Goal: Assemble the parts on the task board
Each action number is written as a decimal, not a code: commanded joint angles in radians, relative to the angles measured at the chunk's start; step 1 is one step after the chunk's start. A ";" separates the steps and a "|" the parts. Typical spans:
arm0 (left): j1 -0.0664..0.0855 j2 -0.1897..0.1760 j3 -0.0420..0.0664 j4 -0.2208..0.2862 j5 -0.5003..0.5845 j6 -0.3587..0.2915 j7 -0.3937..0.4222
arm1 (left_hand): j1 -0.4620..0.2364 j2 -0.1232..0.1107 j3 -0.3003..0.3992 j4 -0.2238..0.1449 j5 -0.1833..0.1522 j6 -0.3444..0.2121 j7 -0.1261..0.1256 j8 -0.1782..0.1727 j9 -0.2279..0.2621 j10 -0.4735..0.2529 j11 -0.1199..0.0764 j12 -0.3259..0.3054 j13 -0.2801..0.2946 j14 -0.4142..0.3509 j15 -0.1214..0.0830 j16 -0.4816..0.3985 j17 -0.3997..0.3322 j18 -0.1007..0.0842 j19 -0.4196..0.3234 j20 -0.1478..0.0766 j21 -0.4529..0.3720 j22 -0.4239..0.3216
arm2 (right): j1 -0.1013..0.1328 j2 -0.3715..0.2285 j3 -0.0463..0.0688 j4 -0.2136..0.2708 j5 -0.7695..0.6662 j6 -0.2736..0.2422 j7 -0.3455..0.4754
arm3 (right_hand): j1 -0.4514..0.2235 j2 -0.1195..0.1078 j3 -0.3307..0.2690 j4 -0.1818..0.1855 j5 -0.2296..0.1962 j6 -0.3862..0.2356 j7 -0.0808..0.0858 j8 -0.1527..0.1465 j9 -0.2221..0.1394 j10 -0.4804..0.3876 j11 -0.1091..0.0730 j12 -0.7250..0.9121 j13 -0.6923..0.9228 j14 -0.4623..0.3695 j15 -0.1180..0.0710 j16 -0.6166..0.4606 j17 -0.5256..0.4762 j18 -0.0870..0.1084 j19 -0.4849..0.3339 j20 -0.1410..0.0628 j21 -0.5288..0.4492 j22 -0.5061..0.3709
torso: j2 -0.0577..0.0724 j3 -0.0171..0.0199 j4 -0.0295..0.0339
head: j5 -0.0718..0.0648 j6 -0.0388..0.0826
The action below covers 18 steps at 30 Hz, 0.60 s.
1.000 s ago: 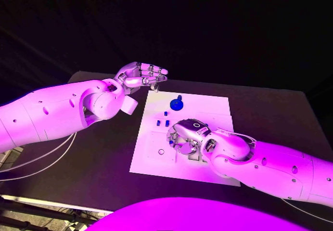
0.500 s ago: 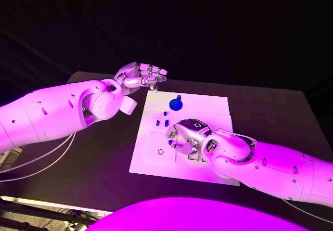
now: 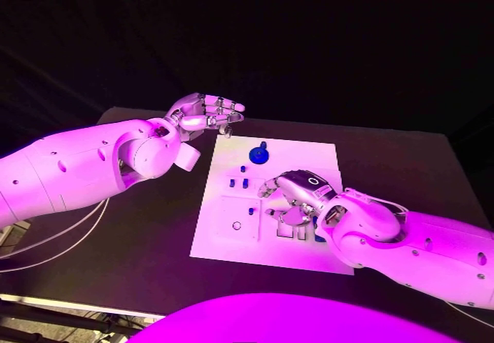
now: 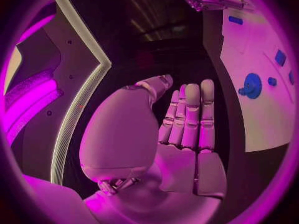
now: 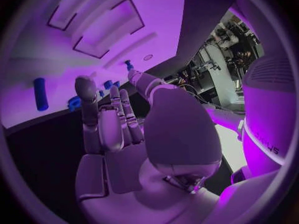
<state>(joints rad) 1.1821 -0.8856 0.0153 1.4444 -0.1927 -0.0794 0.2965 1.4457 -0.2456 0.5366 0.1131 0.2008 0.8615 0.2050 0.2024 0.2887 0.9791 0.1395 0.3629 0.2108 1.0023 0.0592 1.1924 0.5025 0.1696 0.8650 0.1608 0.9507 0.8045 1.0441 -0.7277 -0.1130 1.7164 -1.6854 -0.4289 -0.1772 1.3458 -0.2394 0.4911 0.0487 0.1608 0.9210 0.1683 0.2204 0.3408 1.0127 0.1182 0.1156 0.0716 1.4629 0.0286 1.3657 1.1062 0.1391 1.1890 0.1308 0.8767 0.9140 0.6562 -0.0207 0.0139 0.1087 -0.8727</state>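
Right hand over the task board, left hand raised off its far corner.

The right hand (image 3: pixel 295 194) hovers over the middle of the white task board (image 3: pixel 309 153), fingers spread and holding nothing. The left hand (image 3: pixel 209 111) hangs above the bench (image 3: pixel 391 157), fingers loosely curled, empty. Blue parts (image 3: pixel 260 153) sit toward the board's far end.
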 commanded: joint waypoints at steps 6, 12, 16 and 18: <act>0.000 -0.004 0.000 0.003 0.001 0.017 0.004 | -0.002 0.009 -0.006 0.001 0.001 -0.010 0.000 0.005 -0.002 -0.006 -0.002 0.002 0.001 -0.001 0.006 -0.006 -0.002 0.014 0.003 0.001 -0.007 -0.001 | 0.077 -0.104 0.019 0.043 0.127 0.072 0.012 | 0.009 -0.004 -0.019 0.005 0.009 0.005 0.002 -0.005 -0.004 0.003 -0.003 0.021 0.001 0.013 0.002 0.015 0.022 0.008 0.025 -0.004 0.029 0.027 | 0.000 -0.0004 -0.0023 | -0.014 0.003; 0.000 -0.004 0.000 0.006 0.001 0.018 0.006 | -0.002 0.009 -0.006 0.001 0.001 -0.010 0.000 0.005 -0.002 -0.006 -0.002 0.002 0.001 -0.001 0.006 -0.006 -0.002 0.014 0.003 0.001 -0.007 -0.001 | 0.114 -0.132 0.022 -0.015 0.143 0.149 0.015 | 0.058 0.014 -0.170 0.036 0.047 -0.015 -0.003 -0.028 -0.019 -0.066 0.001 0.058 -0.003 0.007 0.006 0.021 0.018 0.008 0.023 0.001 0.013 0.029 | -0.001 -0.0013 -0.0041 | -0.019 0.009; 0.000 -0.004 -0.001 0.007 0.001 0.020 0.006 | -0.001 0.009 -0.008 0.001 0.000 -0.011 0.000 0.006 -0.002 -0.007 -0.002 0.004 0.002 -0.001 0.007 -0.007 -0.002 0.014 0.003 0.002 -0.009 -0.003 | 0.117 -0.127 0.021 -0.045 0.133 0.187 0.016 | 0.102 0.030 -0.250 0.066 0.050 -0.019 -0.009 -0.036 -0.025 -0.094 0.004 0.085 -0.003 0.003 0.009 0.022 0.012 0.009 0.021 0.004 0.002 0.029 | 0.001 0.0002 -0.0018 | -0.019 0.008; 0.000 -0.005 -0.001 0.007 0.000 0.020 0.006 | -0.001 0.009 -0.008 0.001 0.000 -0.011 0.000 0.006 -0.002 -0.007 -0.002 0.004 0.002 -0.001 0.007 -0.007 -0.002 0.014 0.003 0.002 -0.009 -0.003 | 0.116 -0.123 0.020 -0.054 0.128 0.201 0.015 | 0.117 0.034 -0.275 0.080 0.051 -0.021 -0.011 -0.039 -0.027 -0.103 0.005 0.095 -0.003 0.002 0.010 0.023 0.010 0.009 0.021 0.005 0.000 0.030 | 0.002 0.0003 -0.0016 | -0.019 0.008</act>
<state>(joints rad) 1.1820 -0.8909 0.0143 1.4482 -0.1929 -0.0766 0.2959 1.4457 -0.2456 0.5339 0.1158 0.2008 0.8543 0.2051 0.2024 0.2878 0.9792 0.1395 0.3629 0.2116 1.0023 0.0591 1.1885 0.5016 0.1696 0.8649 0.1607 0.9442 0.8027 1.1611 -0.8541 -0.0927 1.6661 -1.5604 -0.3028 -0.1734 1.4536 -0.2027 0.2242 0.1248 0.2073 0.9039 0.1612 0.1844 0.3142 0.9180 0.1234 0.2077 0.0699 1.4664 0.0321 1.3849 1.1173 0.1393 1.2094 0.1288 0.8828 0.9434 0.6563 -0.0210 0.0111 0.0898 -0.8641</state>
